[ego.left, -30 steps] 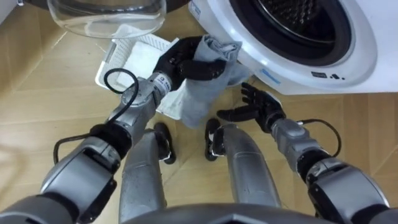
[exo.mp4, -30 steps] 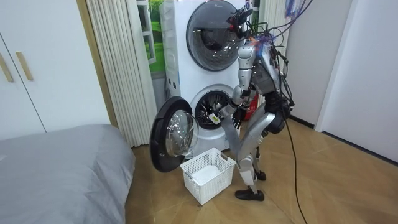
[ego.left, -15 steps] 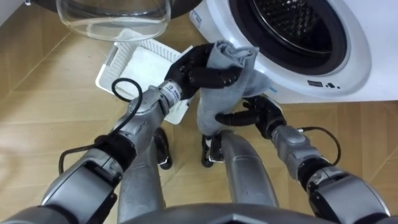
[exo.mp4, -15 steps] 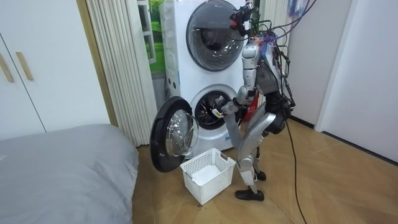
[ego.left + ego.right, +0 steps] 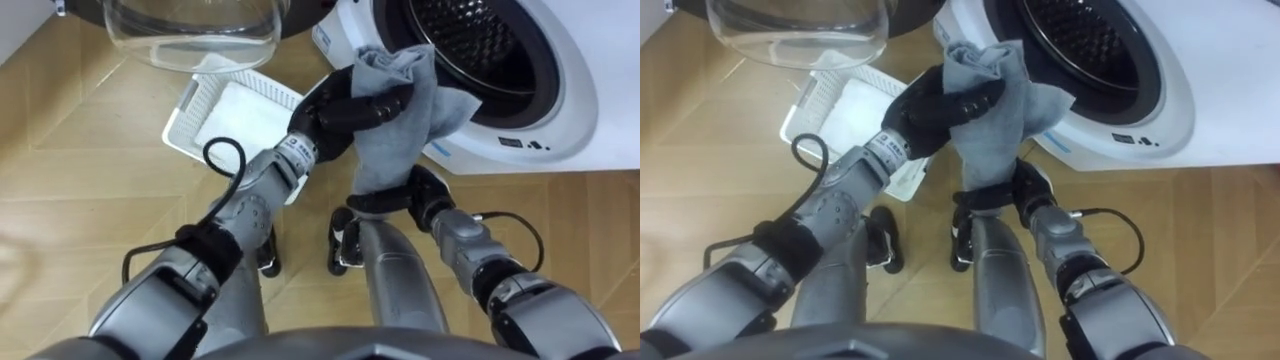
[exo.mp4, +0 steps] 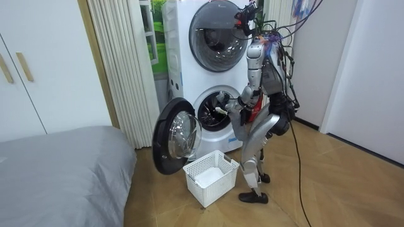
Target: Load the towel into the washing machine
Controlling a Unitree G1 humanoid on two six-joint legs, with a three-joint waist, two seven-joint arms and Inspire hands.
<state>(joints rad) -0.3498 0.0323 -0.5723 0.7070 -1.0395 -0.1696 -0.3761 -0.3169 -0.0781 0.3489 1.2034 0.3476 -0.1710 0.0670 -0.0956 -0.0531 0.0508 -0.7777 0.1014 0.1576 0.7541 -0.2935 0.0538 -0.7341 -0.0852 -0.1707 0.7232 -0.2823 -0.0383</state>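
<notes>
My left hand (image 5: 340, 108) is shut on a grey towel (image 5: 400, 130), holding it up right in front of the lower rim of the washing machine's drum opening (image 5: 470, 40). The towel hangs down from the grip, its top bunched at the fingers. My right hand (image 5: 422, 190) is open just under the towel's lower end, with its fingers stretched along the hem. In the right eye view the left hand (image 5: 930, 108) grips the towel (image 5: 995, 115) the same way. The room view has me standing bent at the lower machine (image 6: 214, 107).
The machine's round glass door (image 5: 190, 25) hangs open at my upper left. A white laundry basket (image 5: 235, 115) stands on the wooden floor below it, by my feet. A second machine (image 6: 218, 28) sits stacked above. A grey bed (image 6: 63, 170) lies in the foreground at the room view's left.
My left hand has raised the towel up and to the right, from the basket side to the drum's rim. My right hand has hardly moved and is now under the towel's lower end.
</notes>
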